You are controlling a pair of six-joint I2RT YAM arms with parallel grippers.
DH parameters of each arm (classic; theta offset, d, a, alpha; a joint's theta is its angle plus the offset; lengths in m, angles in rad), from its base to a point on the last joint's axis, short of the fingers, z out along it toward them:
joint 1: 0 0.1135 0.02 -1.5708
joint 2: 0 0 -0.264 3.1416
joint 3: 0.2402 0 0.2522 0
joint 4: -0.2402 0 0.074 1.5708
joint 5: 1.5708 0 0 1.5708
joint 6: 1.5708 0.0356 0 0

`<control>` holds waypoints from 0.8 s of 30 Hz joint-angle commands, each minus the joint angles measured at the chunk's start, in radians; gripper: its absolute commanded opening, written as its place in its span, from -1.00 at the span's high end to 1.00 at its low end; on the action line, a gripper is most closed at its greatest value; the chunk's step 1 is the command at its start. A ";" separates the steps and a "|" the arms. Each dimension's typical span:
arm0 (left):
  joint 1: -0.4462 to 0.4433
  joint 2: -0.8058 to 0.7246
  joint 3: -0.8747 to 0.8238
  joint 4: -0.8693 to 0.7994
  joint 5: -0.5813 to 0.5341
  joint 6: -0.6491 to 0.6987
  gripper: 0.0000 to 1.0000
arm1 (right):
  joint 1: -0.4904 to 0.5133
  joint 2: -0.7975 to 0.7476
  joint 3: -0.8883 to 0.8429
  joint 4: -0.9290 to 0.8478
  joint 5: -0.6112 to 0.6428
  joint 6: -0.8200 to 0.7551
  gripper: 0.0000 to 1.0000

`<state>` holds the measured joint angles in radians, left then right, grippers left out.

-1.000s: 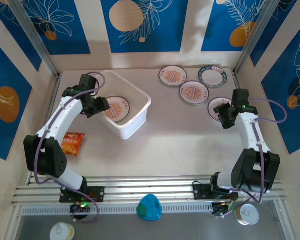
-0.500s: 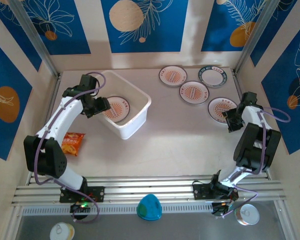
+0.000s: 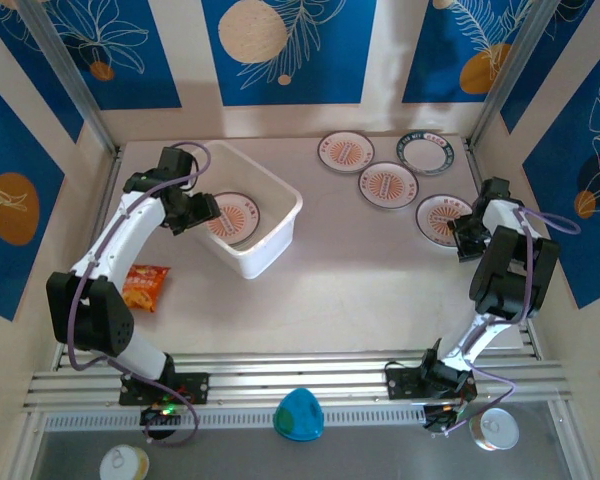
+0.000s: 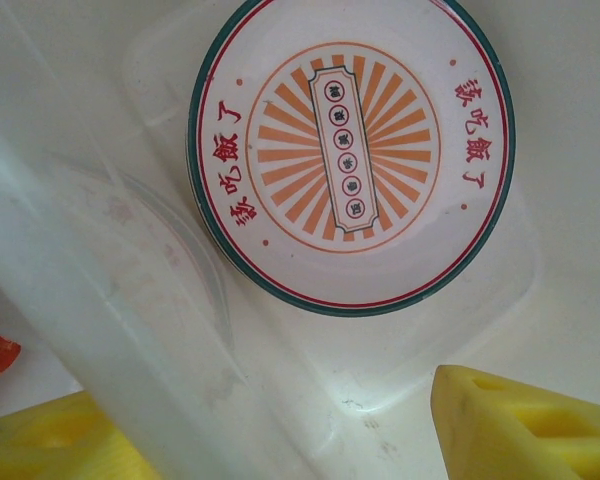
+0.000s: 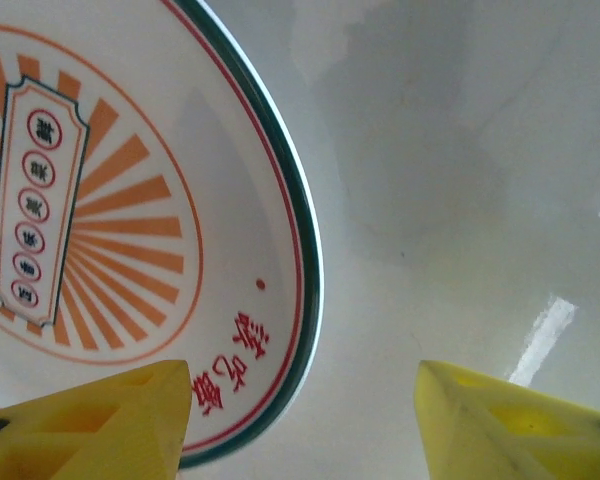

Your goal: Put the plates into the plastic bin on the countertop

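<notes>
Swinging outward across the last second, the right claw (image 3: 466, 238) is now set at the edge of the nearest plate (image 3: 438, 218). Its jaws are held partly apart with nothing gripped, the plate's rim is seen just inside the gap on the claw's left, and bare countertop (image 5: 460, 150) lies under its right side. The left claw (image 3: 202, 212) is kept hovering, half open and empty, with a sunburst plate (image 4: 350, 150) lying directly beneath it inside the plastic bin (image 3: 280, 236). An edge pickup is judged to be in preparation, with three further plates (image 3: 388, 185) waiting beyond the right claw.
</notes>
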<state>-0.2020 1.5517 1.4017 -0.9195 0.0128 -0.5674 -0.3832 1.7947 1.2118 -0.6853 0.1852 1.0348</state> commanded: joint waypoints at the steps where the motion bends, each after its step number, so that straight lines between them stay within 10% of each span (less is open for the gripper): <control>1: -0.019 -0.021 0.018 -0.029 -0.019 0.018 -0.34 | 0.009 0.048 0.046 -0.050 0.032 0.007 -0.23; 24: -0.019 -0.105 -0.031 0.006 -0.013 0.015 -0.35 | 0.174 0.104 0.083 -0.071 -0.100 -0.077 -0.14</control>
<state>-0.2081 1.4864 1.3918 -0.9203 0.0051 -0.5667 -0.2337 1.9339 1.3102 -0.7265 0.1505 0.9863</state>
